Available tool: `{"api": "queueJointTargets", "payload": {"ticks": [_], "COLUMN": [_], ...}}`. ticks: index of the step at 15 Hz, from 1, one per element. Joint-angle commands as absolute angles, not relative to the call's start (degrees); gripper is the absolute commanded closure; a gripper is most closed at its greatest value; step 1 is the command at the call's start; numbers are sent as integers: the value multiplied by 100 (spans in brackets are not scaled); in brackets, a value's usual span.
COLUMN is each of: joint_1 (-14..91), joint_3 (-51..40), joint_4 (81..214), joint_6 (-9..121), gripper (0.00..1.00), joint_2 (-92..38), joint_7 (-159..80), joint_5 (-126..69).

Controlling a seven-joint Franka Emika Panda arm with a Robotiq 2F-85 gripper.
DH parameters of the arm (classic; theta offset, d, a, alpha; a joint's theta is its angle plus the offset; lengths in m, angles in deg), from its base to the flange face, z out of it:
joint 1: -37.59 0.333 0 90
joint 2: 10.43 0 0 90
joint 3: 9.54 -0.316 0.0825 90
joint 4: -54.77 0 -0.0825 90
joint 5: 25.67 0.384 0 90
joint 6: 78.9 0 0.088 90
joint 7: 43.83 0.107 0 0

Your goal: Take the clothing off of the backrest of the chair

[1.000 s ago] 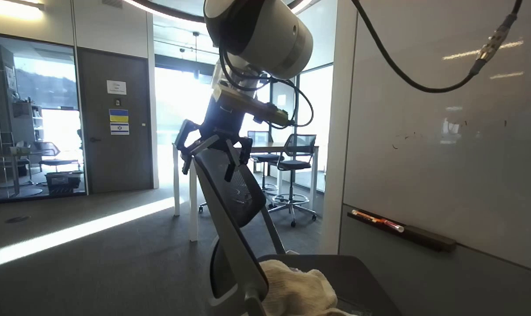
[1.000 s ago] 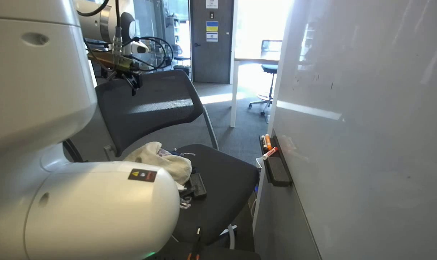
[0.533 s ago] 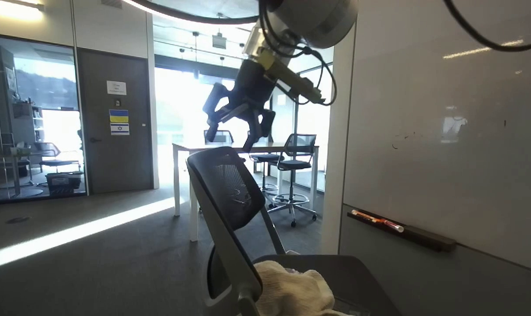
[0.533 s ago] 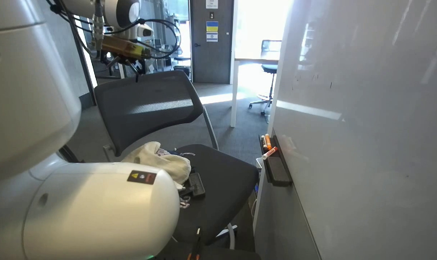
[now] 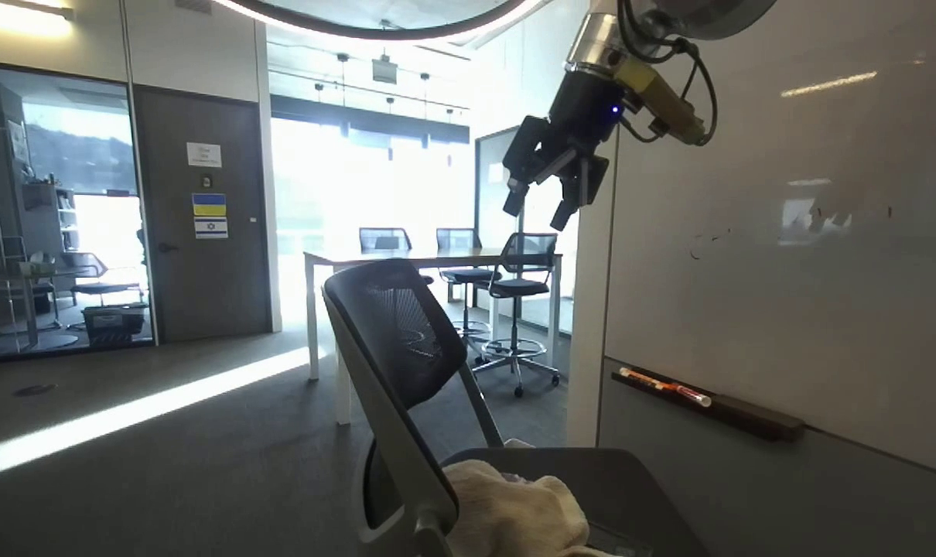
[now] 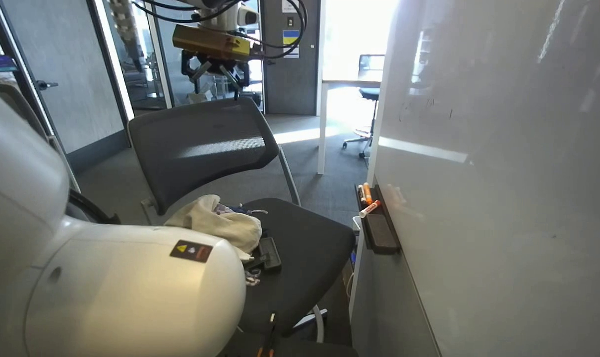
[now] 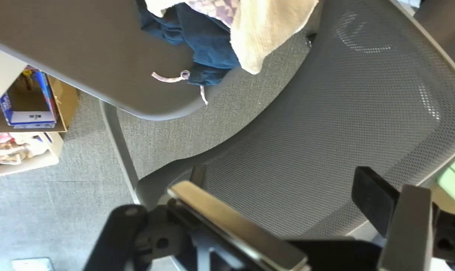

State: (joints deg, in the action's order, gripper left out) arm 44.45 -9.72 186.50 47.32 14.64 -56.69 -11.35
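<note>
Cream clothing (image 6: 225, 228) on chair seat (image 6: 310, 243), six o'clock of mesh backrest (image 6: 206, 144) in an exterior view. Hand (image 6: 216, 91): spread, backrest's twelve o'clock.

In an exterior view the camera faces the window (image 5: 375, 178) from beside the seat (image 5: 623, 487), in an exterior view the door (image 6: 292, 91) over the seat's front edge, both sharing whiteboard (image 6: 503, 213) and chair (image 6: 300, 233), the wrist view looking closely down on the backrest (image 7: 317, 143).

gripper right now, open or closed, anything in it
Gripper: open, holding nothing.
</note>
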Motion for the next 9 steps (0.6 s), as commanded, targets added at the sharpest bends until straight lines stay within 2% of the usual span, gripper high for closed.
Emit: {"api": "queueJointTargets", "payload": {"ticks": [1,5,9], "joint_1": [4222,4059,4208], "joint_3": [-1024,-1192,-1029], "joint_4": [19002,19189,19075], "joint_6": [4520,4314,4386], "gripper": [0,0,0], "joint_2": [1926,2186,1898], "joint_7": [-5574,-5244,-5407], "joint_5": [-1788,-2653,-2431]}}
